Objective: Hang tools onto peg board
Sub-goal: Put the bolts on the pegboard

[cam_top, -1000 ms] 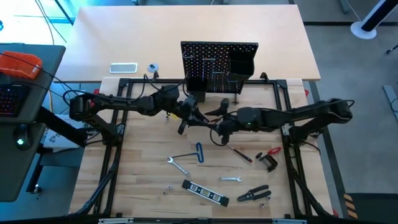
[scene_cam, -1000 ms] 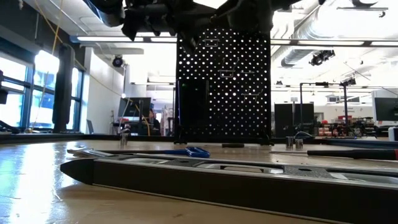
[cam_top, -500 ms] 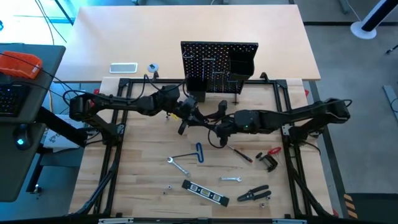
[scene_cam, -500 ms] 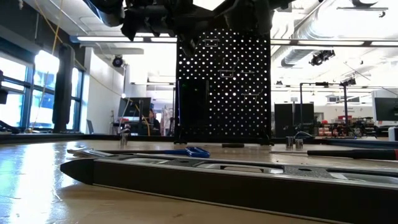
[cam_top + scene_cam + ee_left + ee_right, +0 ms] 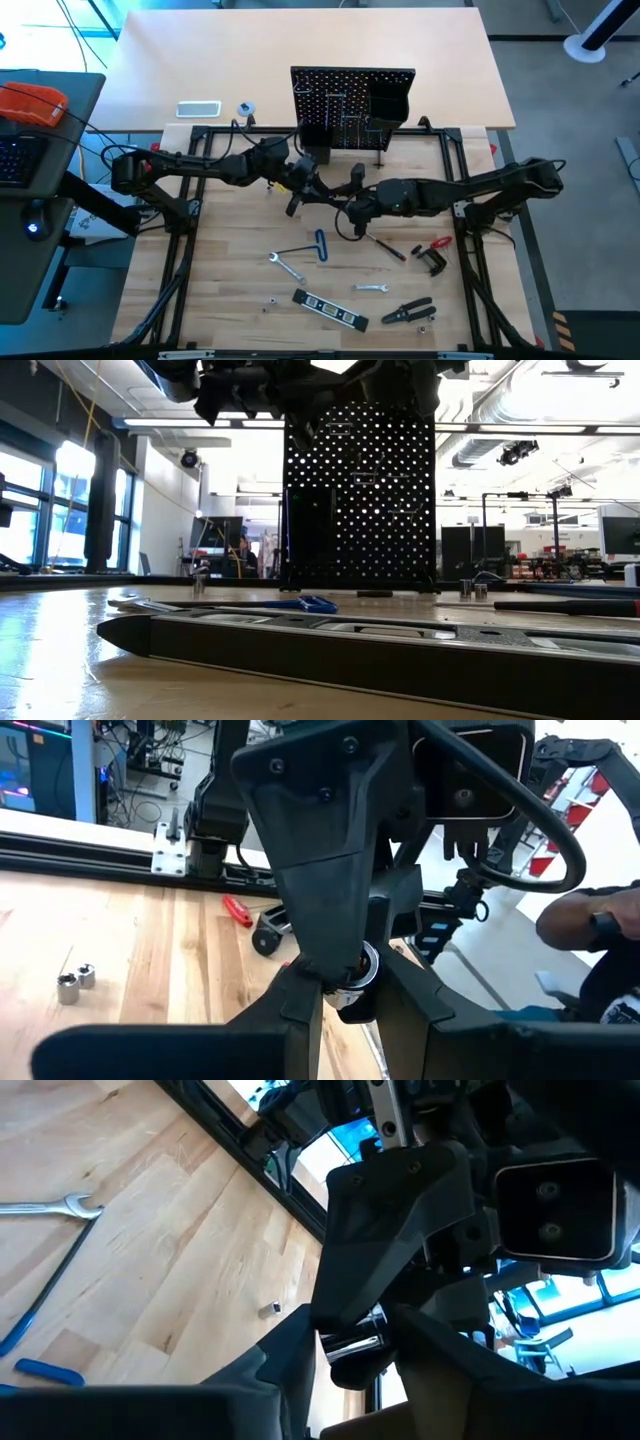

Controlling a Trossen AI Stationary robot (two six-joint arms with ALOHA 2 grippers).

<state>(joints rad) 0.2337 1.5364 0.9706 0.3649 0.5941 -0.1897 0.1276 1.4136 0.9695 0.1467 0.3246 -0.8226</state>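
The black peg board [image 5: 352, 105] stands upright at the table's far side, with hooks and a black bin [image 5: 390, 100]. My two grippers meet above the table's middle, in front of it. My left gripper [image 5: 300, 192] is shut on a small silver socket [image 5: 355, 975]. My right gripper [image 5: 345, 207] faces it with open fingers on either side of the same tool [image 5: 350, 1345]. I cannot tell whether they touch it. The other tools lie flat on the table. My left gripper pinches the small silver socket between its two fingers [image 5: 300, 1010]. The fingers come level from the table's left side. The tool is lifted clear of the table. The right gripper's finger hides the tool's upper part.
On the near half lie a blue-handled key [image 5: 318, 245], a wrench [image 5: 287, 265], a black level [image 5: 330, 310], a small wrench [image 5: 370, 288], pliers [image 5: 410, 312], a clamp [image 5: 432, 255] and a screwdriver [image 5: 385, 247]. A white tray [image 5: 198, 109] and a tape roll [image 5: 245, 108] sit beyond the frame.
My right gripper has moved a little. My left gripper has kept still.
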